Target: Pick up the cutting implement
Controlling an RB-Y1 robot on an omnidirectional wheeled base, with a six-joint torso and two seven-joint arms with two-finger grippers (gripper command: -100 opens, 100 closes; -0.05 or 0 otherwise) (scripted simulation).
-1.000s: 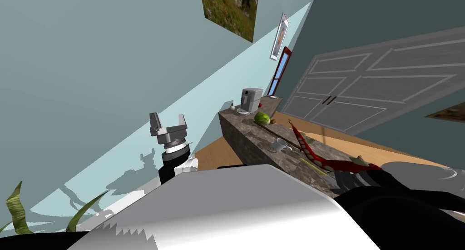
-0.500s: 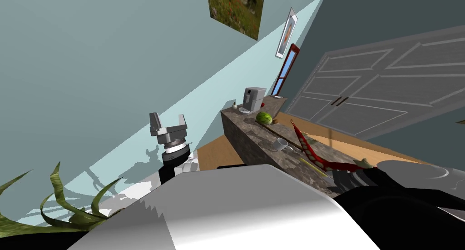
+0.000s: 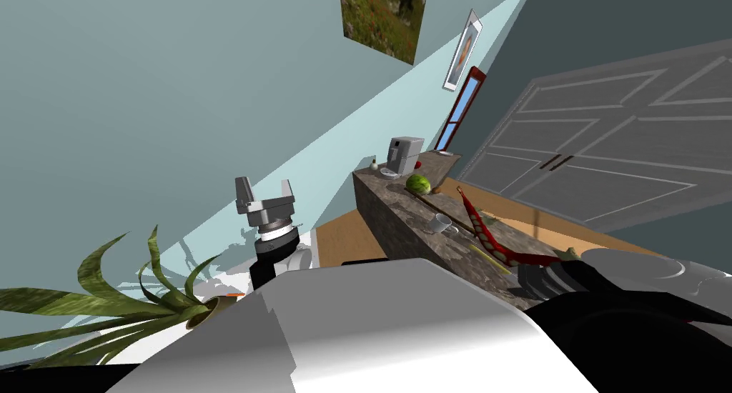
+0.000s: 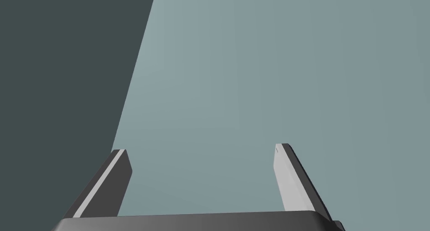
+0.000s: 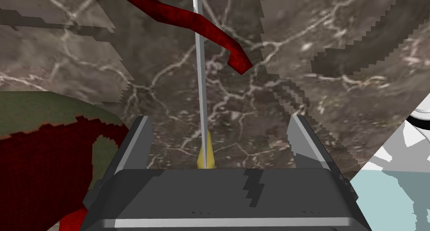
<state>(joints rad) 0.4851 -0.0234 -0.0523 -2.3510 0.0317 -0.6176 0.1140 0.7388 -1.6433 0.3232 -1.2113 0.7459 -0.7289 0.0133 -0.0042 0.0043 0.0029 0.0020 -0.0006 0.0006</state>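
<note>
**Asker:** What is the working claw doing?

**Describer:** The right claw [image 5: 219, 118] is open and grips nothing. Its two grey fingers [image 5: 135, 144] stand wide apart, close over a brown marbled counter [image 5: 336, 52].

**Asker:** Where is the cutting tool?

**Describer:** A knife [image 5: 200, 73] lies flat on that counter, midway between the fingers and touching neither. Its yellow handle [image 5: 205, 156] is right at the claw's dark body. The thin grey blade runs straight away from the claw, the same way the claw points. The knife's long axis therefore sits square to the line on which the fingers close.

**Asker:** What lies around it?

**Describer:** A curling dark red leaf [image 5: 210, 27] crosses the blade's line farther out, and I cannot tell whether they touch. More of that red and green plant sits just beside one finger. In the head view, a white mug [image 3: 441, 224] stands farther along the counter, and a green melon [image 3: 418, 184] beyond it.

**Asker:** And the other arm?

**Describer:** The left claw [image 3: 265, 187] is raised on the robot's left, open and empty, well apart from the counter. The right arm is far nearer.

**Asker:** What does the next move need?

**Describer:** Probably a short descent, then closing across the handle. A knife this thin and flat could slip out of the grip.
</note>
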